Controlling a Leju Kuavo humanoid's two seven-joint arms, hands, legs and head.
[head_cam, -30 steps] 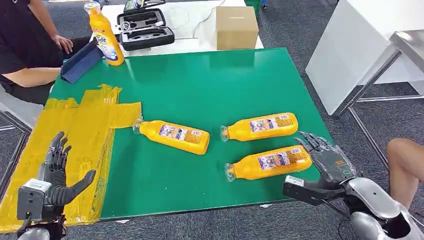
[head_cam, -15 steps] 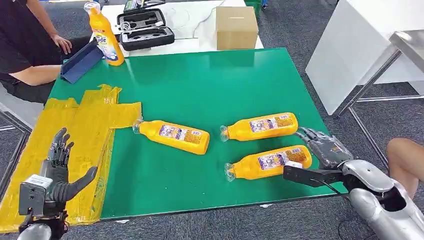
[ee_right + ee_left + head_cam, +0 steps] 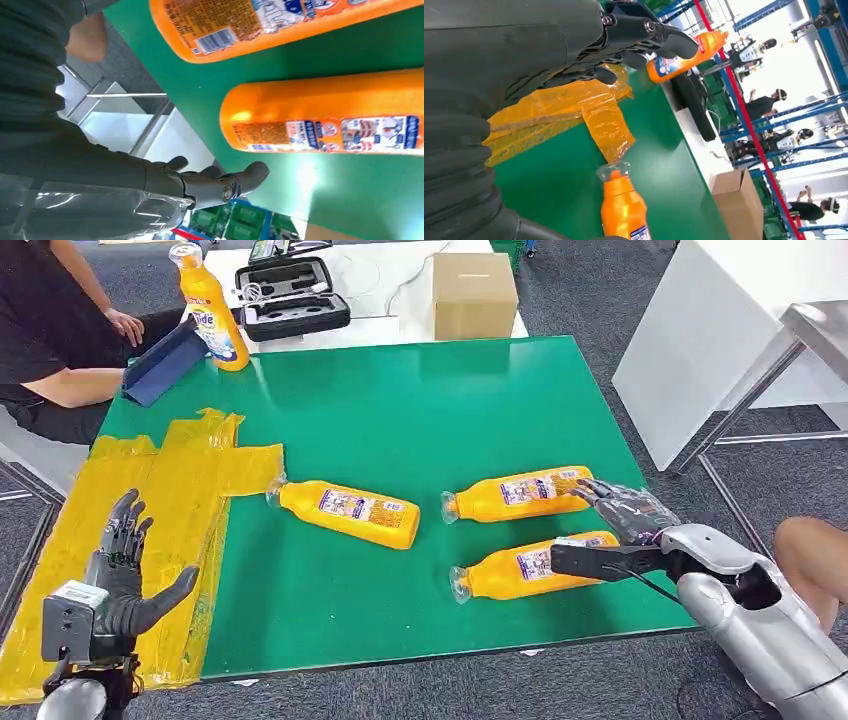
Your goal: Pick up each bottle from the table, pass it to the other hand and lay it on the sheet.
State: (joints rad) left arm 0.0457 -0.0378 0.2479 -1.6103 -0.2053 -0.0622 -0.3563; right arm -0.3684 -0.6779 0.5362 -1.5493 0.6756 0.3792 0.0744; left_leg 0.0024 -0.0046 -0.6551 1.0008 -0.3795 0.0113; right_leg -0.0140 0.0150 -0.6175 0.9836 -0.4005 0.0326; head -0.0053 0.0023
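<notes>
Right hand point(image 3: 632, 530) spread wide over near bottle point(image 3: 533, 566), holding nothing; I'd centre palm on label before closing.

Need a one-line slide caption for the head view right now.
Right hand open, reaching between two lying orange bottles; left hand open over the yellow sheet.
</notes>
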